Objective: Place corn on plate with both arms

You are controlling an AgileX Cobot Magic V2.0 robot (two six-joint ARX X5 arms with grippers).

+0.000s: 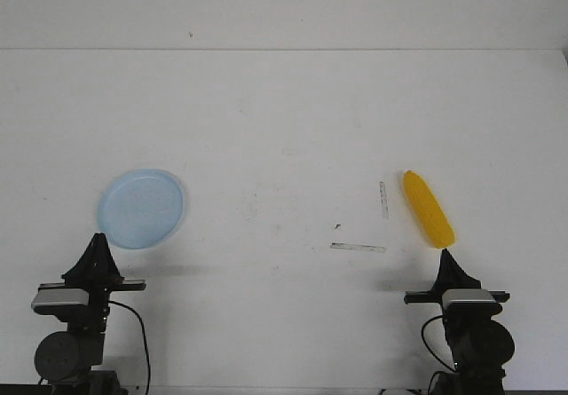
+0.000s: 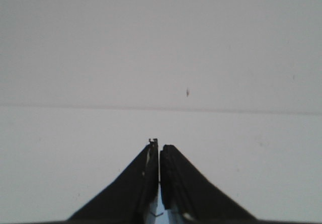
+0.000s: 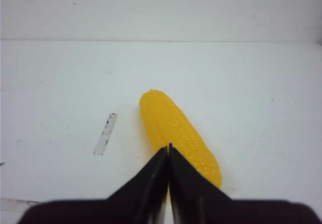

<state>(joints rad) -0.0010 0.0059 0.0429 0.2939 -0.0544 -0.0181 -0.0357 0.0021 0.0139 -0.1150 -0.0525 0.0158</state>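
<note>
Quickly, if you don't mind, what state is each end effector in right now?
Left end effector: closed, holding nothing.
Right end effector: closed, holding nothing; the corn lies just ahead of it.

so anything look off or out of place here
Nothing is damaged or spilled. The corn lies at a slant on the table, far from the plate. Two tape strips sit beside it.

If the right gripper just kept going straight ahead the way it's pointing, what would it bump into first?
Most likely the corn: it lies on the table directly ahead of the shut right gripper. How high the tips sit above it is unclear.
</note>
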